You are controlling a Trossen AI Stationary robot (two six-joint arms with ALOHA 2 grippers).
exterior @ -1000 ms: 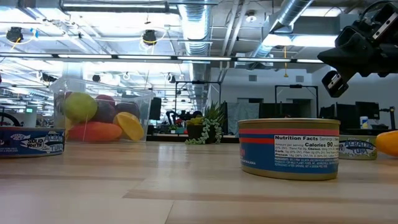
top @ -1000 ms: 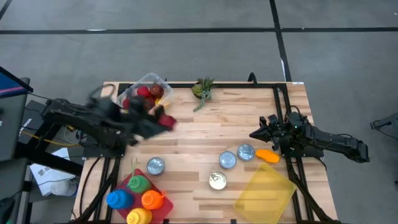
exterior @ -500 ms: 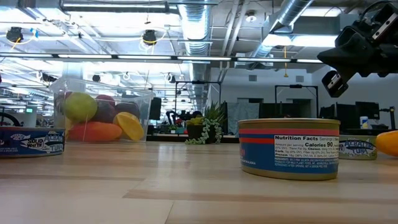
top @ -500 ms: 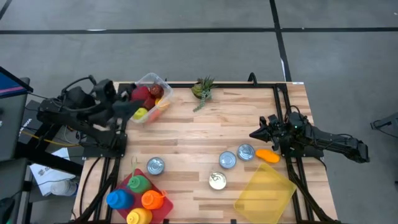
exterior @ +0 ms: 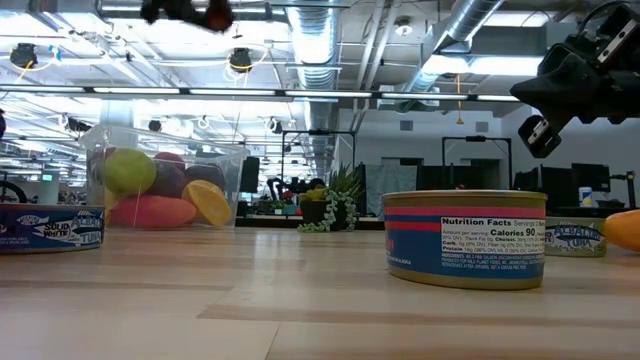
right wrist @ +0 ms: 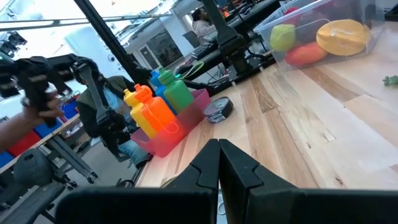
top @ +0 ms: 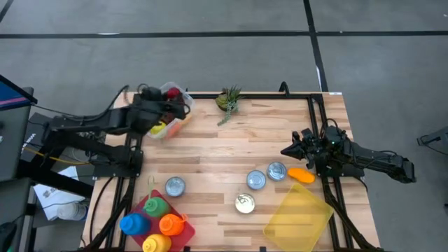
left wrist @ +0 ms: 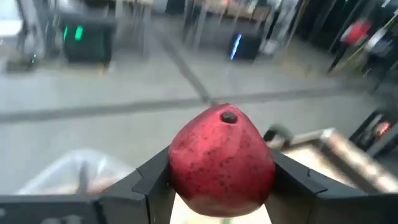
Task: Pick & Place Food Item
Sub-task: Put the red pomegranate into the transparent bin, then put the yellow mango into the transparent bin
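Note:
My left gripper (top: 175, 99) is shut on a red, speckled round fruit (left wrist: 221, 163) and hangs high over the clear bin (top: 173, 123) at the table's far left corner. The low view shows it at the top (exterior: 205, 12). The bin (exterior: 165, 187) stands on the table and holds green, red, purple and yellow fruit. My right gripper (top: 285, 150) waits shut at the right side, above the table (right wrist: 219, 163). An orange food item (top: 301, 175) lies on the table close by it. My left gripper pinches the red fruit by two opposite sides (left wrist: 177, 177) between its two fingers (left wrist: 152, 183). The fingers reach out about level. The fruit's stalk end (left wrist: 229, 117) points away from the wrist. The fruit is lifted clear, high above the bin and the table.
Several tins (top: 256, 180) stand in the table's near middle, another one (top: 175, 186) farther left. A pink tray with squeeze bottles (top: 155, 220) sits at the near left corner, a yellow bin (top: 297, 213) at the near right, a small plant (top: 227, 101) at the far edge.
My left arm, with the red fruit still in its fingers, has swung from over the table beside the bin back toward the left edge, then out over the bin. The gripper has turned from pointing right to pointing toward the far side, still about level, and has rolled.

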